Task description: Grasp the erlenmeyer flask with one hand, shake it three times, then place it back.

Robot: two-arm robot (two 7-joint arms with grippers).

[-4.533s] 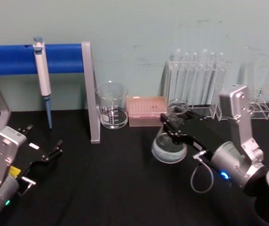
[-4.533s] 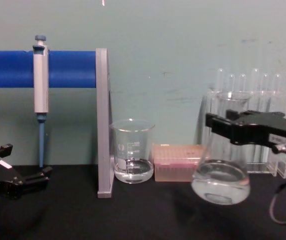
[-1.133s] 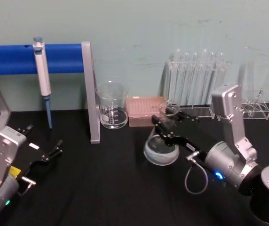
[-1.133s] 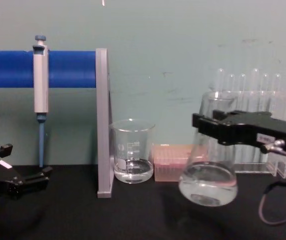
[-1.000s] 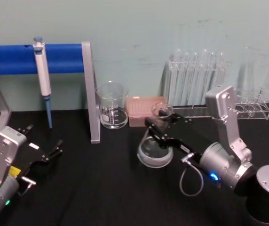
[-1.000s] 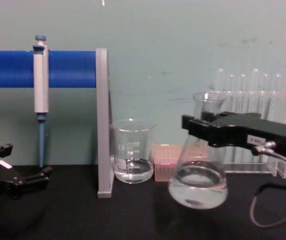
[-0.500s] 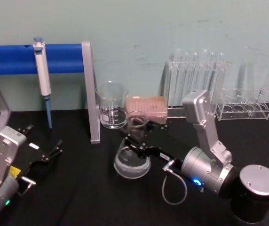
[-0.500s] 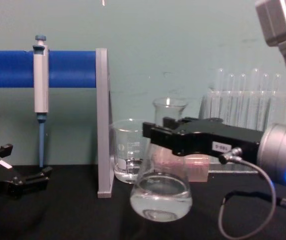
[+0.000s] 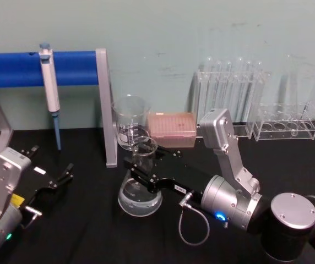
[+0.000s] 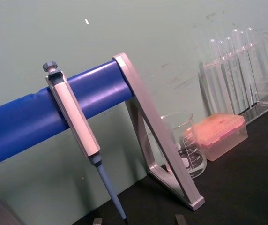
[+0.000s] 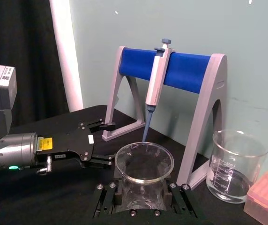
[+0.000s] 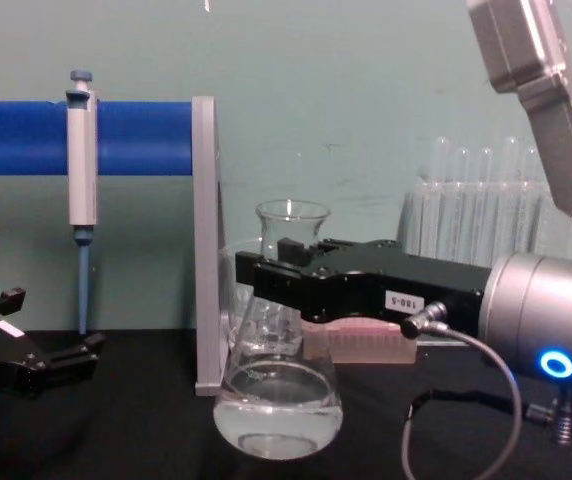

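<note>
Clear glass conical erlenmeyer flask [image 9: 139,193], part-filled with liquid: neck clamped in jaws of black right gripper [image 12: 278,272], low over black surface [image 9: 91,231], left of centre. Grasp done; set-down and release outstanding; shakes not countable. Left gripper [image 9: 50,160] parked far left, jaws wide.

A black table [image 9: 86,225] runs back to a pale green wall. Along its back edge stand a grey pipette stand [image 9: 106,110] with a blue crossbar, a glass beaker [image 9: 130,124] just beside the stand's upright, a pink pipette tip box [image 9: 172,128], a clear test tube rack [image 9: 232,102] and a lower clear rack [image 9: 287,125]. The erlenmeyer flask [image 9: 139,202] sits low in front of the beaker; whether its base touches the table cannot be told.
</note>
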